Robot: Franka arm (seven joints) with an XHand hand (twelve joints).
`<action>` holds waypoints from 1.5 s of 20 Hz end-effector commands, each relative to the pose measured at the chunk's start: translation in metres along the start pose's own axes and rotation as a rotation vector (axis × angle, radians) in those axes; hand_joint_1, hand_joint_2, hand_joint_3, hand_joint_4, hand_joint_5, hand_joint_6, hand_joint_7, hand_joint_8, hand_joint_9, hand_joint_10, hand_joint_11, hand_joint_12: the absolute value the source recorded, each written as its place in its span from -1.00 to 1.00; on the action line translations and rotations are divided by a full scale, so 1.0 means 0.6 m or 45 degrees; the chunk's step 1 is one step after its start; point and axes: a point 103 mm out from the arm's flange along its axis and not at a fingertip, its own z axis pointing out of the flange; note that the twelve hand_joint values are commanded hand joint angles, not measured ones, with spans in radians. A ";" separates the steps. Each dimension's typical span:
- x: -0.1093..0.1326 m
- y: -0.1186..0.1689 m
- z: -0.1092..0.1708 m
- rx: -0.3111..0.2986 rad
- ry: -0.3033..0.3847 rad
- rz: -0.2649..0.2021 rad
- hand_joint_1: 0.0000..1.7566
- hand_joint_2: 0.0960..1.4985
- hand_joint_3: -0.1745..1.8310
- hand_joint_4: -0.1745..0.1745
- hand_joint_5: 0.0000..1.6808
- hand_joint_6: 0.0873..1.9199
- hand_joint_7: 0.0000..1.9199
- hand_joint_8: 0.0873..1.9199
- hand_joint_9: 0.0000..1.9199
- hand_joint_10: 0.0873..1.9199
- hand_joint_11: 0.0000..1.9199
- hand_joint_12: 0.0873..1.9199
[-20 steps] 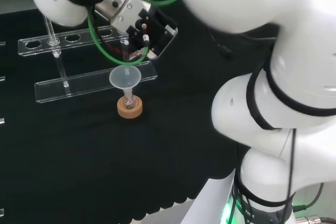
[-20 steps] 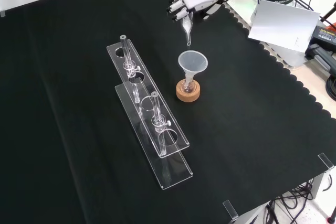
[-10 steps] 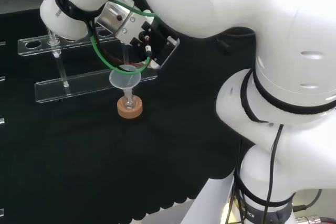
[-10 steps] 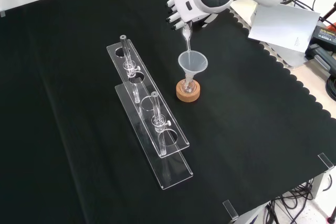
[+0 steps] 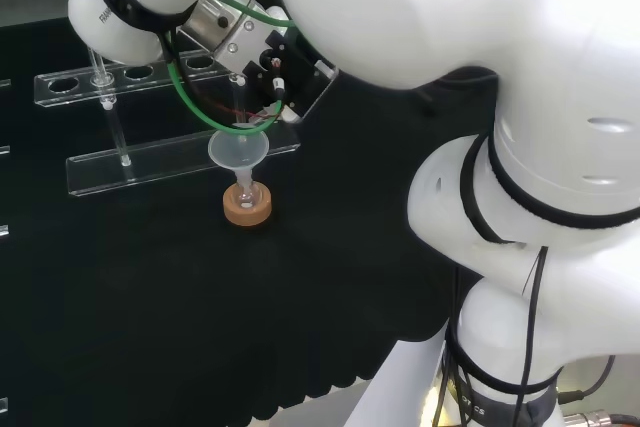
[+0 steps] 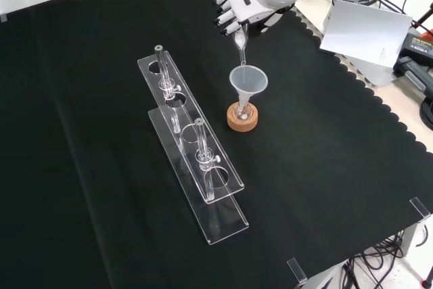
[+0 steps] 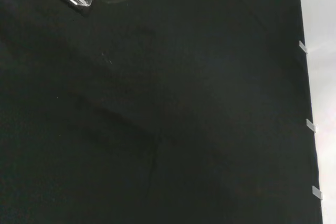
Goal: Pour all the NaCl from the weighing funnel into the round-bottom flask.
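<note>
Change: since a second ago the weighing funnel (image 6: 239,44) is sitting steeper, its tip lowered to just above the funnel's rim.
Hand (image 6: 237,6): upper centre of front view; fingers (image 6: 225,19) curling round the weighing funnel's upper end.
Funnel (image 6: 248,82): centre, standing in the round-bottom flask (image 6: 241,110).
Stand: cork ring (image 6: 242,120) resting on the bench (image 6: 101,221).
Rack (image 6: 193,153): clear, lying left of flask.
</note>
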 end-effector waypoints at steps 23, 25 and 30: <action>0.058 -0.008 -0.022 -0.048 -0.259 -0.045 0.27 0.35 -1.00 1.00 0.62 -0.68 -0.25 -0.45 0.21 -0.94 -0.01 -0.06; 0.059 -0.007 -0.022 -0.042 -0.267 -0.046 0.27 0.35 -1.00 1.00 0.62 -0.68 -0.25 -0.45 0.21 -0.94 -0.01 -0.07; 0.060 -0.007 -0.023 -0.042 -0.302 -0.024 0.27 0.35 -1.00 1.00 0.62 -0.68 -0.25 -0.45 0.21 -0.94 -0.01 -0.07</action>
